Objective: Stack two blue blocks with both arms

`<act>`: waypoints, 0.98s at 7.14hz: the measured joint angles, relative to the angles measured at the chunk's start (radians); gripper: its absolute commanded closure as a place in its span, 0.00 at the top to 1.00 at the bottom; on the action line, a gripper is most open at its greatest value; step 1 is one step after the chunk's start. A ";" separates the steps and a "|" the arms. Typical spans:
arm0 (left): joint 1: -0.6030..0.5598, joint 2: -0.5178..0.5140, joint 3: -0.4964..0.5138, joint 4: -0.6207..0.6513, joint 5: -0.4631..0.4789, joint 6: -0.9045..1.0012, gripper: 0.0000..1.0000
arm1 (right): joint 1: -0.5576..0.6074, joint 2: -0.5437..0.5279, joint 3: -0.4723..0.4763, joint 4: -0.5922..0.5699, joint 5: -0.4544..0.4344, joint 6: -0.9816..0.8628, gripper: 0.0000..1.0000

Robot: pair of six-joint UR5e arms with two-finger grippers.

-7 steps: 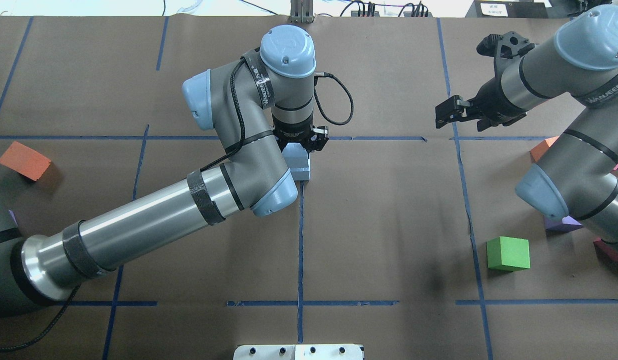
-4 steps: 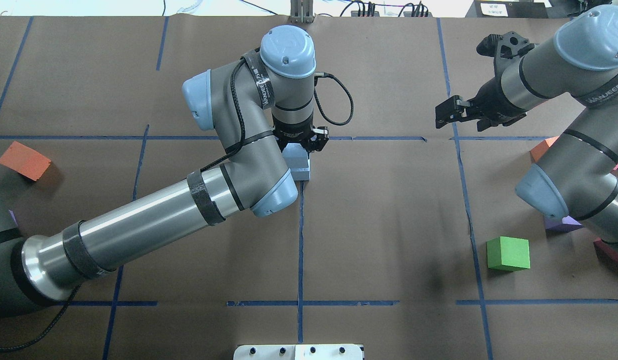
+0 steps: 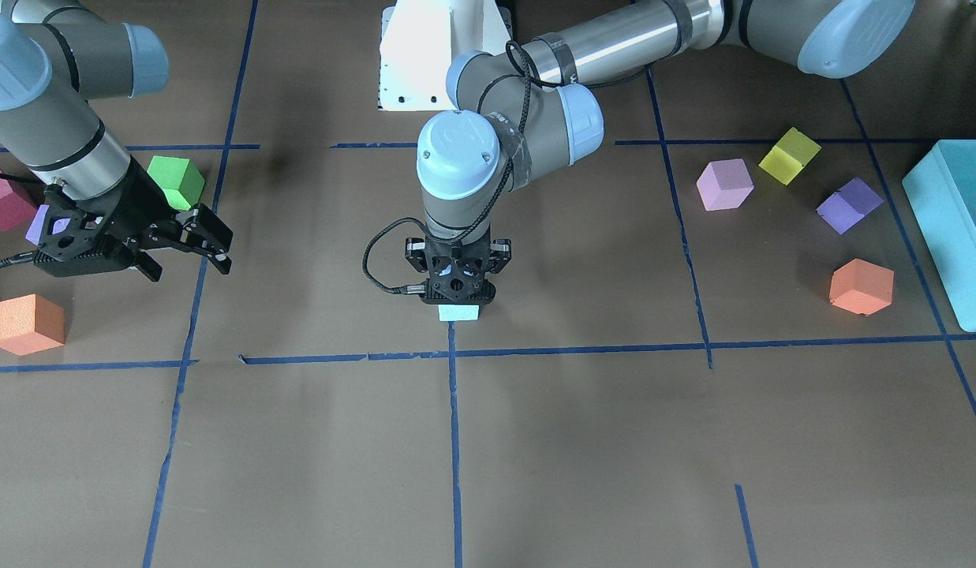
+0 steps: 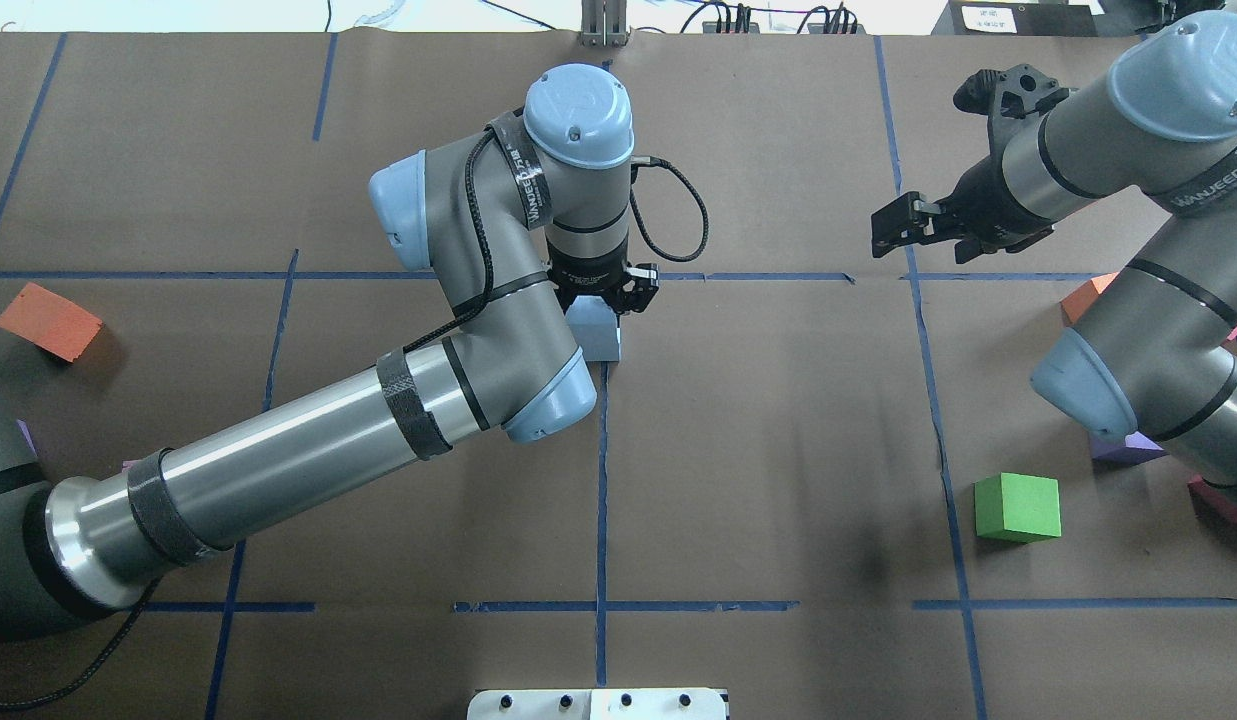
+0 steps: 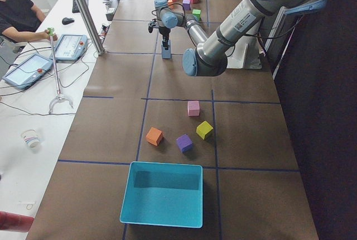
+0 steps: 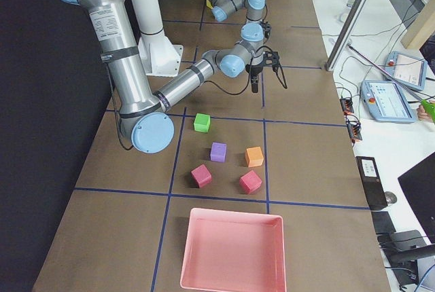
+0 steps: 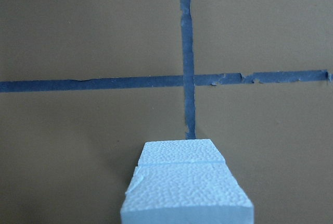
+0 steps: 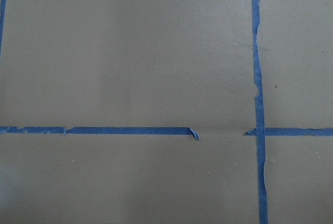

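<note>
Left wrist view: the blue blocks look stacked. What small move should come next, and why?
Probably lift the left gripper straight up, opening first if it hasn't released; its jaws are hidden. The upper blue block sits squarely on the lower blue block, so a vertical retreat seems least likely to topple them.

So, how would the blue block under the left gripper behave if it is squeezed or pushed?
It is probably light and a little soft, since the blue block has a pitted, foam-like surface. Its faces are flat, so a push should make it slide rather than roll.
</note>
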 measured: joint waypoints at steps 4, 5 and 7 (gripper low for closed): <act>-0.003 0.006 -0.050 0.014 0.033 -0.007 1.00 | 0.000 0.000 0.000 0.000 0.000 -0.003 1.00; -0.009 0.041 -0.139 0.058 0.041 -0.006 1.00 | 0.000 0.000 0.000 0.000 0.000 -0.006 1.00; -0.065 0.170 -0.414 0.144 0.048 0.009 1.00 | 0.002 0.000 0.003 0.000 0.001 -0.009 1.00</act>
